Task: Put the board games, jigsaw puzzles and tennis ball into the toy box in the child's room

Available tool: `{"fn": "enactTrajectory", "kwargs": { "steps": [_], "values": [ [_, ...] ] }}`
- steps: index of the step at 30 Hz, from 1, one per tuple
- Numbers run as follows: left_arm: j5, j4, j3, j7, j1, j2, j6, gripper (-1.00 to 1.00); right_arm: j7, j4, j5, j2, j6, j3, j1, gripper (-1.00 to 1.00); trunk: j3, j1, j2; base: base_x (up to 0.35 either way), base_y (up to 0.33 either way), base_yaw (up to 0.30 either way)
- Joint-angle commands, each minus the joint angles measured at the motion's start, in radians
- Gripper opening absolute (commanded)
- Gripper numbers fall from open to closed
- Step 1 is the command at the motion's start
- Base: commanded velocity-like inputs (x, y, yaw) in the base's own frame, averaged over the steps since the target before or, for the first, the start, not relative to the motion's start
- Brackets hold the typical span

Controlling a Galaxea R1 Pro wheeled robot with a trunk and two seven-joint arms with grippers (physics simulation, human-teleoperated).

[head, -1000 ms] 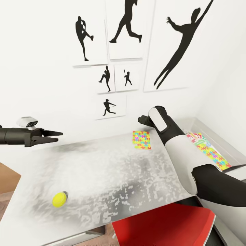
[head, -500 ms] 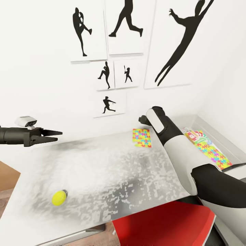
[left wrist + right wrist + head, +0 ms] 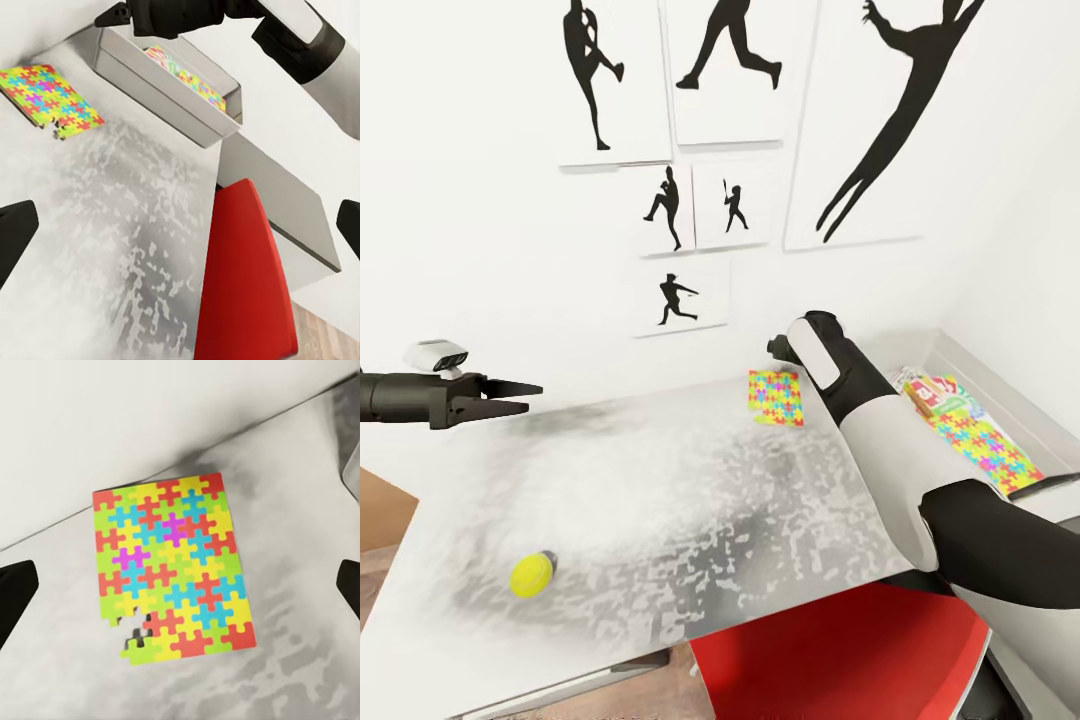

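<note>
One jigsaw puzzle (image 3: 171, 567) lies flat on the desk (image 3: 690, 520) near its far edge by the wall, and the right pincer (image 3: 180, 577) hangs above it with its jaws spread wide and nothing between them, the dark fingertips (image 3: 16, 589) showing at either side of the right wrist view. The puzzle is thin and sits flush with the desk, so a straight pinch from above would likely slip. A better way, I judge, is to come down at one edge, catch it there, and tilt or slide it up before closing.

The toy box (image 3: 1015, 415) stands just to the right of that arm, already holding a second jigsaw (image 3: 985, 448) and a board game (image 3: 930, 388). The tennis ball (image 3: 531, 576) waits near the desk's front left. The left pincer (image 3: 510, 395) hovers over the desk's left end, empty, its fingers well apart in the left wrist view.
</note>
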Motion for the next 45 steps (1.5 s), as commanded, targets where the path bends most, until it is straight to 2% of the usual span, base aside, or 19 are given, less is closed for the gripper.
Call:
{"fn": "enactTrajectory", "kwargs": {
  "steps": [1,33,40,45],
  "values": [
    [0.000,0.000,-0.001,-0.004,-0.001,0.001,0.011,1.00,-0.010,-0.001,-0.010,-0.001,0.001,0.004,-0.001,1.00,-0.003,0.000,-0.002,0.000,0.000,0.000],
    [0.001,-0.002,0.000,-0.004,-0.001,0.001,0.011,1.00,-0.010,-0.001,-0.008,0.000,-0.001,0.009,-0.002,1.00,-0.056,0.000,-0.002,0.000,0.000,0.000],
    [0.000,-0.002,0.000,-0.004,-0.001,0.001,0.011,1.00,-0.010,0.000,-0.007,0.000,-0.001,0.010,-0.046,1.00,-0.068,0.000,-0.002,0.000,0.000,0.000],
    [0.000,-0.002,0.000,-0.004,-0.001,0.001,0.011,1.00,-0.011,0.001,0.026,0.001,-0.001,0.009,-0.067,1.00,-0.076,0.000,-0.002,0.000,0.000,0.000]
  ]
}}
